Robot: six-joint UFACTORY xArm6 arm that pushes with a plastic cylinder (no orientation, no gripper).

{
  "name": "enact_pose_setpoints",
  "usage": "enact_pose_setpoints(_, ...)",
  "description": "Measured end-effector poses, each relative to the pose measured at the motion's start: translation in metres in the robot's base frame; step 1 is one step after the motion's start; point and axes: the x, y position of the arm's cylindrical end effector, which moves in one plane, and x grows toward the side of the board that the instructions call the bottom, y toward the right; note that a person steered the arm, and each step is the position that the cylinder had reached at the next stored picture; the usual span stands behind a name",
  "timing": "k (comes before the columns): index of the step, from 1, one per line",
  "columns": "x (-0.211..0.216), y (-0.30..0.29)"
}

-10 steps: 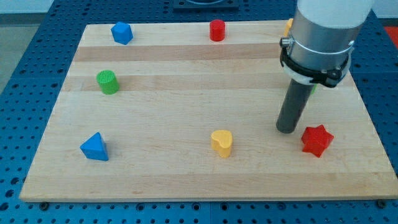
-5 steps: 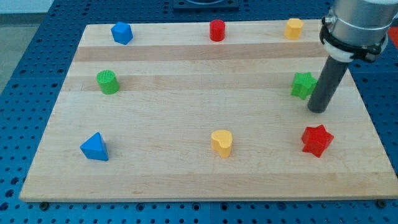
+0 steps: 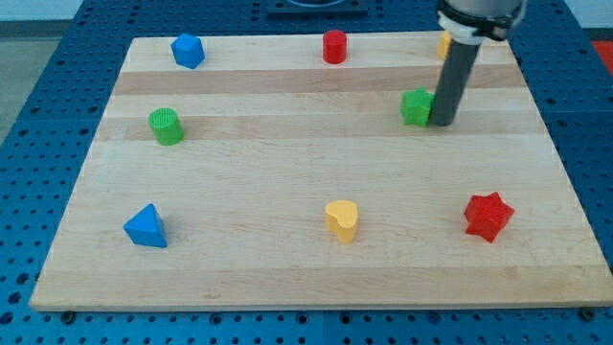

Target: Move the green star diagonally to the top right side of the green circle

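The green star (image 3: 416,106) lies on the wooden board (image 3: 287,163) in the upper right part of the view. My tip (image 3: 442,122) touches the star's right side. The green circle (image 3: 166,126), a short cylinder, stands far off at the view's left, a little lower in the view than the star.
A blue block (image 3: 188,50) and a red cylinder (image 3: 333,46) stand along the top edge. A yellow block (image 3: 443,43) shows partly behind the rod. A blue triangle (image 3: 146,226), a yellow heart (image 3: 341,219) and a red star (image 3: 488,216) lie along the bottom.
My tip has swung from beside the red star up and around to the green star's right side. It has pushed the star left and up by about fifty pixels.
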Motion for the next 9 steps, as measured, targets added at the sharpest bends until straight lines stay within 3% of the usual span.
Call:
enact_pose_setpoints(2, -0.042, -0.038)
enact_pose_setpoints(7, -0.044, -0.245)
enact_pose_setpoints(8, -0.056, -0.272)
enact_pose_setpoints(9, -0.056, -0.257)
